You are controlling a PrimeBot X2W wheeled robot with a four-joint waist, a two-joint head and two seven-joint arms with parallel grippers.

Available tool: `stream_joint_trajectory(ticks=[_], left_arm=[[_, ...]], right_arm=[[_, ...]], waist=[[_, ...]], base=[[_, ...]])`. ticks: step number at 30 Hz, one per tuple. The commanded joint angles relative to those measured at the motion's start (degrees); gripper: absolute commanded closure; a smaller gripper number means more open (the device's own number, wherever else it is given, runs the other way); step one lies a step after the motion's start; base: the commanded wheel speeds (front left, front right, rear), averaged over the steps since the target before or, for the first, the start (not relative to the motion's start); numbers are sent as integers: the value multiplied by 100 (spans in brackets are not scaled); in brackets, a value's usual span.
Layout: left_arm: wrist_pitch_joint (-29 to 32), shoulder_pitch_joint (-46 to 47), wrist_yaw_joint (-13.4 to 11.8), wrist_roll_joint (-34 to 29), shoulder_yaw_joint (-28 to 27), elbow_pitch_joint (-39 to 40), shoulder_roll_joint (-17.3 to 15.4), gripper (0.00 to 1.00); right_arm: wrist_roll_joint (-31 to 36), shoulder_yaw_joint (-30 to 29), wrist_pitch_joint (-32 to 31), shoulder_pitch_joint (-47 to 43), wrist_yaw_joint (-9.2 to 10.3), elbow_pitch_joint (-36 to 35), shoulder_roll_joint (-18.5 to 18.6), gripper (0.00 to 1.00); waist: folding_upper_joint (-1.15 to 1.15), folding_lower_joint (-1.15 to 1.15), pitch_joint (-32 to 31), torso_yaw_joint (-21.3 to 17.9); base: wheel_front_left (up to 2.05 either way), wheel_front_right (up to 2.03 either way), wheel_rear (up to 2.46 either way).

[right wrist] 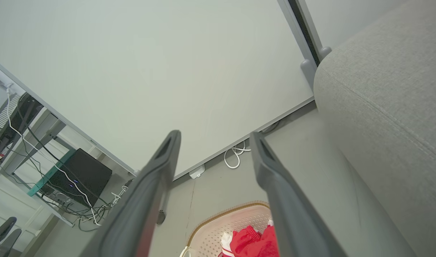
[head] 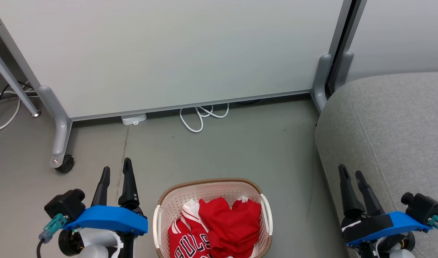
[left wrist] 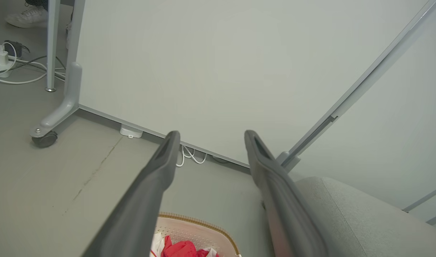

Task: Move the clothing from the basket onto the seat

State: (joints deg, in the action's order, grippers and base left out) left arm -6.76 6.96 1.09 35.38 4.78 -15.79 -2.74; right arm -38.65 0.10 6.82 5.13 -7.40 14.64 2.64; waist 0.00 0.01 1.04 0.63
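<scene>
"As you look down through the head view, your left gripper [head: 117,165] sits at the lower left. Its two dark prongs are parted and released, with the grey floor [head: 240,150] behind them."

"Your right gripper [head: 351,170] at the lower right is spread the same way and grips nothing. It shows against the left edge of the seat [head: 394,125], the big light-grey cushion on your right. I can't tell whether it touches the fabric."

"Between the two, at the bottom middle, you have the basket [head: 176,206] standing on the floor, apart from both grippers. The clothing lies inside it. The plain red garment [head: 233,222] is bunched toward the right, and the jersey [head: 188,242] with its lettering lies against it on the near left."

"Behind the basket you'll see a pale partition panel [head: 176,53] on wheeled feet, with a white cable [head: 201,118] looped at its base."

"Now your left wrist view. The fingers [left wrist: 146,200] rise from the bottom edge with a wide gap between them, so that hand is released. Low in the gap you can make out the basket's brown rim and a scrap of red cloth. The seat's rounded corner lies behind the right-hand finger, and a white shoe [left wrist: 23,16] shows at the top left, past the panel's leg."

"Your right wrist view shows much the same, with the two fingers wide apart and empty. The basket and its red cloth sit at the bottom, beside the right-hand finger. The seat runs down the right side, and far left you have a black box [right wrist: 79,175] among tangled cables."
</scene>
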Motion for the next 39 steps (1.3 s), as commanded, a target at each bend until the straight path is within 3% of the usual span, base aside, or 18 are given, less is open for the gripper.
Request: stream_joint_trajectory(ticks=[1, 20, 39], left_arm=[[-59, 153, -14, -158, 43, 38, -32, 0], [-340, 207, -69, -1292, 312, -106, -30, 0], [-577, 248, 157, -2095, 464, -277, -21, 0]], right_arm=[[131, 21, 50, 126, -10, -38, 30, 0], [1242, 142, 336, 89, -12, 17, 33, 0], [2188, 268, 574, 110, -13, 46, 35, 0]], waist=[[0, -1, -2, 2], [0, -1, 11, 42], [0, -1, 64, 85]], base=[[0, 0, 0], [0, 0, 0], [0, 0, 0]])
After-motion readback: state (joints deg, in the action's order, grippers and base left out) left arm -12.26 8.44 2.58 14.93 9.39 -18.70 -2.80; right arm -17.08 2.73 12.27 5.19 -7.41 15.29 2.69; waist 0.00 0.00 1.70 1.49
